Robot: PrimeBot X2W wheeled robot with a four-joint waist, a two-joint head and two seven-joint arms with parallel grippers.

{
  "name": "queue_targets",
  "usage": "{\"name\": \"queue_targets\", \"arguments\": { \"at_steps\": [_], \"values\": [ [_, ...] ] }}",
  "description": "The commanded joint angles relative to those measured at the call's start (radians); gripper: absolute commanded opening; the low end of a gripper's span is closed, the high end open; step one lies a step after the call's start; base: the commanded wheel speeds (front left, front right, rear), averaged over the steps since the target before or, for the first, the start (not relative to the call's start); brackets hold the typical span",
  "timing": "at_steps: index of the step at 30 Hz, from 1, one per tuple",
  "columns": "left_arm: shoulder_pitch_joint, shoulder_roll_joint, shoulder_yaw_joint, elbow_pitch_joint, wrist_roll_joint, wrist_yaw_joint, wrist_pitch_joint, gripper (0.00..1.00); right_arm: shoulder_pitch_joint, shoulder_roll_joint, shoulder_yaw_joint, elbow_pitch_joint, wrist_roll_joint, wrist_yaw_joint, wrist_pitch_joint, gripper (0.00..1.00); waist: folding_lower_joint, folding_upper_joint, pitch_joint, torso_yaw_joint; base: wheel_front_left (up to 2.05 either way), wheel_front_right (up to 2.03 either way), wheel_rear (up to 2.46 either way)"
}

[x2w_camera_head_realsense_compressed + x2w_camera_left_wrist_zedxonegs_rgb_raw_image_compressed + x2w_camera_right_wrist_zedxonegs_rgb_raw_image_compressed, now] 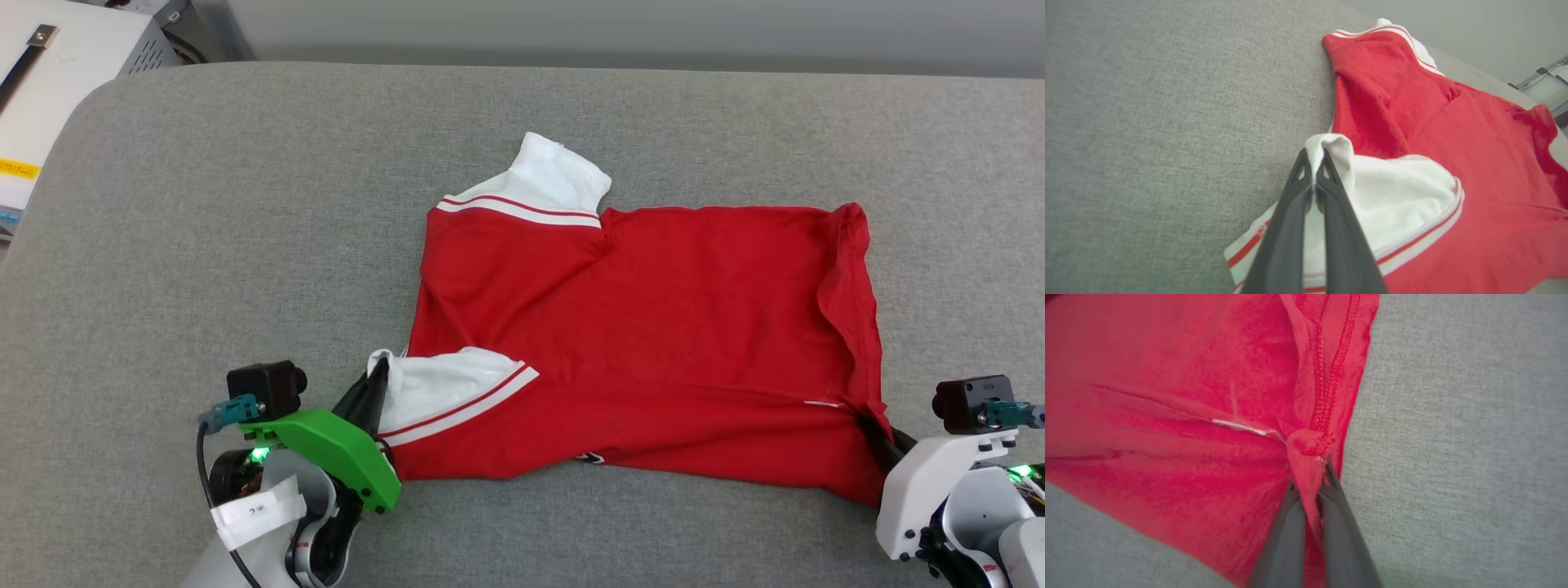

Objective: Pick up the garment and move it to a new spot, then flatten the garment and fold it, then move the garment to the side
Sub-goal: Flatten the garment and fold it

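The garment (653, 327), a red T-shirt with white striped sleeves, lies spread across the grey padded surface, its plain side up and one sleeve (547, 184) pointing away at the far edge. My left gripper (378, 377) is shut on the near white sleeve (1400, 183), pinching a fold of it between the fingertips (1306, 171). At the shirt's lower right corner my right gripper (867, 425) is shut on the red hem (1310, 449), the cloth bunched between its fingers (1331, 498). The near edge of the shirt is folded over onto the body.
The grey fabric surface (204, 229) stretches wide around the shirt, with open room at the left and far side. A white and grey machine (73, 57) stands past the surface's rounded far-left corner.
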Motion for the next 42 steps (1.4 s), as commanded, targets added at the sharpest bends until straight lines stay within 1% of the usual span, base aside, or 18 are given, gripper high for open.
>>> {"name": "queue_targets", "arguments": {
  "at_steps": [1,2,3,4,5,6,7,8,13,17,22,27,29,30,31,34,38,42],
  "values": [
    [-0.024,-0.011,-0.007,0.022,0.004,-0.016,-0.001,0.0,-0.024,-0.004,0.011,0.022,0.011,-0.001,-0.017,0.0,-0.0001,0.0,0.011,-0.001,0.0,0.0,0.0],
    [-0.029,-0.014,-0.014,0.039,0.004,-0.021,0.0,0.0,-0.03,-0.004,0.016,0.037,0.013,-0.001,-0.025,0.0,-0.0001,0.0,0.012,-0.001,0.0,0.0,0.0],
    [-0.034,-0.018,-0.021,0.058,0.004,-0.028,0.001,0.0,-0.035,-0.005,0.023,0.056,0.013,-0.001,-0.034,0.04,-0.0001,0.0,0.012,-0.001,0.0,0.0,0.0],
    [-0.039,-0.021,-0.024,0.071,0.005,-0.032,-0.003,0.0,-0.039,-0.004,0.027,0.07,0.016,-0.001,-0.042,0.11,-0.0001,0.0,0.012,-0.001,0.0,0.0,0.0],
    [-0.044,-0.024,-0.028,0.087,0.005,-0.036,-0.008,0.0,-0.043,-0.001,0.032,0.087,0.02,-0.001,-0.051,0.23,-0.0001,0.0,0.008,-0.001,0.0,0.0,0.0],
    [-0.046,-0.028,-0.029,0.098,0.001,-0.039,-0.01,0.0,-0.045,0.001,0.037,0.098,0.022,-0.001,-0.058,0.37,-0.0001,0.0,0.005,-0.001,0.0,0.0,0.0],
    [-0.049,-0.034,-0.032,0.124,-0.004,-0.044,-0.012,0.72,-0.048,0.004,0.045,0.116,0.028,-0.001,-0.086,1.0,-0.0001,0.0,-0.007,-0.001,0.0,0.0,0.0],
    [-0.051,-0.034,-0.031,0.136,-0.005,-0.044,-0.016,1.0,-0.048,0.007,0.048,0.122,0.032,-0.001,-0.107,1.0,-0.0001,0.0,-0.014,-0.001,0.0,0.0,0.0],
    [-0.059,-0.025,-0.018,0.162,-0.003,-0.035,-0.048,1.0,-0.042,0.029,0.037,0.117,0.035,-0.001,-0.24,1.0,-0.0001,0.0,-0.055,-0.006,0.0,0.0,0.0],
    [-0.06,0.0,-0.004,0.165,0.01,-0.006,-0.066,1.0,-0.024,0.055,-0.001,0.095,0.002,-0.001,-0.355,1.0,-0.0001,0.0,-0.092,-0.013,0.0,0.0,0.0],
    [-0.054,0.059,0.006,0.142,0.029,0.039,-0.038,1.0,0.017,0.109,-0.049,0.041,-0.062,-0.001,-0.413,1.0,-0.0001,0.0,-0.134,-0.027,0.0,0.0,0.0],
    [-0.04,0.129,0.002,0.086,0.012,0.056,0.1,1.0,0.06,0.154,-0.076,-0.027,-0.1,-0.001,-0.398,1.0,-0.0001,0.0,-0.155,-0.041,0.0,0.0,0.0],
    [-0.031,0.164,-0.011,0.04,-0.005,0.054,0.203,1.0,0.079,0.168,-0.086,-0.053,-0.11,-0.001,-0.386,1.0,-0.0001,0.0,-0.158,-0.044,0.0,0.0,0.0],
    [-0.012,0.207,-0.023,-0.031,-0.047,0.051,0.349,1.0,0.098,0.181,-0.098,-0.08,-0.118,-0.001,-0.374,1.0,-0.0001,0.0,-0.158,-0.048,0.0,0.0,0.0],
    [0.002,0.216,-0.023,-0.059,-0.078,0.057,0.415,1.0,0.102,0.185,-0.1,-0.088,-0.12,-0.001,-0.37,1.0,-0.0001,0.0,-0.157,-0.05,0.0,0.0,0.0],
    [0.036,0.257,-0.025,-0.152,-0.134,0.085,0.561,1.0,0.108,0.197,-0.109,-0.105,-0.125,-0.001,-0.36,1.0,-0.0001,0.0,-0.149,-0.057,0.0,0.0,0.0],
    [0.077,0.289,-0.019,-0.237,-0.18,0.132,0.666,1.0,0.104,0.205,-0.11,-0.117,-0.123,-0.001,-0.354,1.0,-0.0001,0.0,-0.129,-0.067,0.0,0.0,0.0],
    [0.1,0.297,-0.028,-0.284,-0.183,0.164,0.701,1.0,0.089,0.207,-0.109,-0.121,-0.114,-0.001,-0.352,1.0,-0.0001,0.0,-0.097,-0.078,0.0,0.0,0.0]
  ]
}}
